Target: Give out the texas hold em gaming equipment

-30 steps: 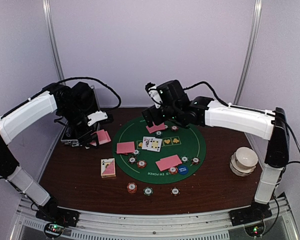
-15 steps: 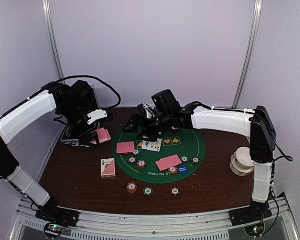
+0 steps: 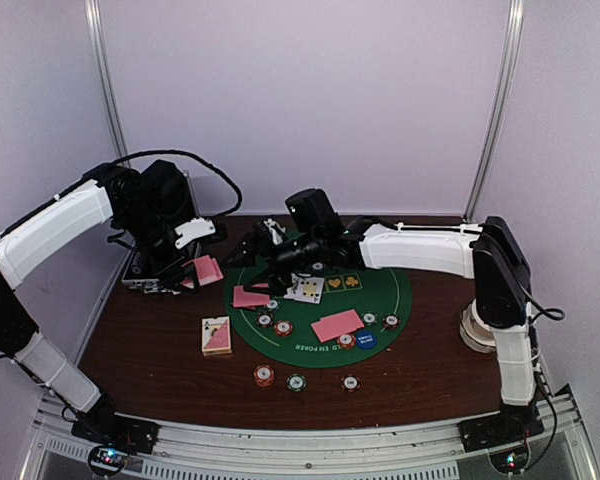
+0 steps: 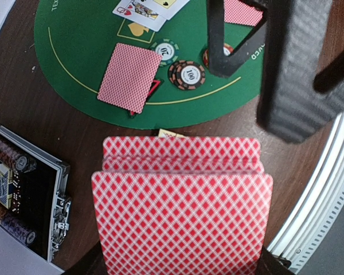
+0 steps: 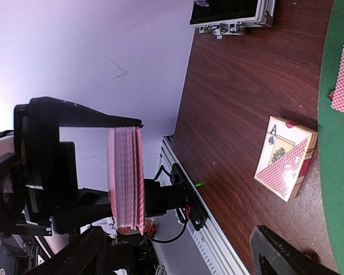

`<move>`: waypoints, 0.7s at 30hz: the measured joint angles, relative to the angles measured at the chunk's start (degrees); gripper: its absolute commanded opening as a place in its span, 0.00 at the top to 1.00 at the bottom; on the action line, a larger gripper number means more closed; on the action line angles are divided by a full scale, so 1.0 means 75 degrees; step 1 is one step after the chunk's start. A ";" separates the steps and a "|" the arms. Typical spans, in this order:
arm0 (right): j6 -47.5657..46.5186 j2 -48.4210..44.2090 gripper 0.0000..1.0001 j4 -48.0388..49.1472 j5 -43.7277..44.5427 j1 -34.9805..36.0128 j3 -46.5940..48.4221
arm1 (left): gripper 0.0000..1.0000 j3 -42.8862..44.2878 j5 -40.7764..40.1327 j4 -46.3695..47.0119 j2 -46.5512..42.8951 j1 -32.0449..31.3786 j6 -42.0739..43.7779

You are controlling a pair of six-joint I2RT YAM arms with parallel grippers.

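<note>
Just off the left edge of the round green felt mat (image 3: 380, 290), the left gripper (image 3: 195, 268) clamps a deck of pink-red-backed cards (image 4: 180, 217); the right gripper (image 3: 252, 252) hangs over the mat's left rim, jaws spread wide and empty. Face-down cards (image 3: 337, 325), face-up cards (image 3: 305, 288) and striped chips (image 3: 283, 327) lie on the mat, with three more chips (image 3: 296, 381) in front of its near edge

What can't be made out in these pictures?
- Card faces in the held deck: the left wrist view shows only backs, the right wrist view only edges.
- Inside of the case: cut off by the left wrist frame's edge, mostly behind the left arm from above.
- Values on the three nearest chips: too small from above.
</note>
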 measured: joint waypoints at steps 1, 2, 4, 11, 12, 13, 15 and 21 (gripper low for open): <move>0.0099 0.0082 0.09 0.0087 -0.0041 0.0017 0.0050 | 1.00 0.0000 0.0012 0.0000 0.0000 0.0000 0.0000; 0.0219 0.0160 0.10 0.0184 -0.0076 0.0041 0.0090 | 1.00 0.0000 0.0017 0.0000 0.0000 0.0000 0.0000; 0.0437 0.0303 0.11 0.0399 -0.0125 0.0076 0.0157 | 1.00 0.0000 0.0041 0.0003 0.0003 0.0000 0.0000; 0.1233 0.0807 0.12 0.1358 -0.0251 0.0175 0.0475 | 1.00 0.0000 0.0076 0.0000 0.0003 0.0000 0.0000; 0.1306 0.0854 0.12 0.1445 -0.0265 0.0189 0.0516 | 1.00 0.0000 0.0076 0.0000 0.0003 0.0000 0.0000; 0.1399 0.0915 0.12 0.1527 -0.0280 0.0207 0.0574 | 1.00 0.0000 0.0076 0.0000 0.0003 0.0000 0.0000; 0.1542 0.1029 0.13 0.1708 -0.0306 0.0245 0.0694 | 1.00 0.0000 0.0076 0.0000 0.0003 0.0000 0.0000; 0.1912 0.1367 0.16 0.2040 -0.0353 0.0361 0.1005 | 1.00 0.0000 0.0093 0.0000 0.0003 0.0000 0.0000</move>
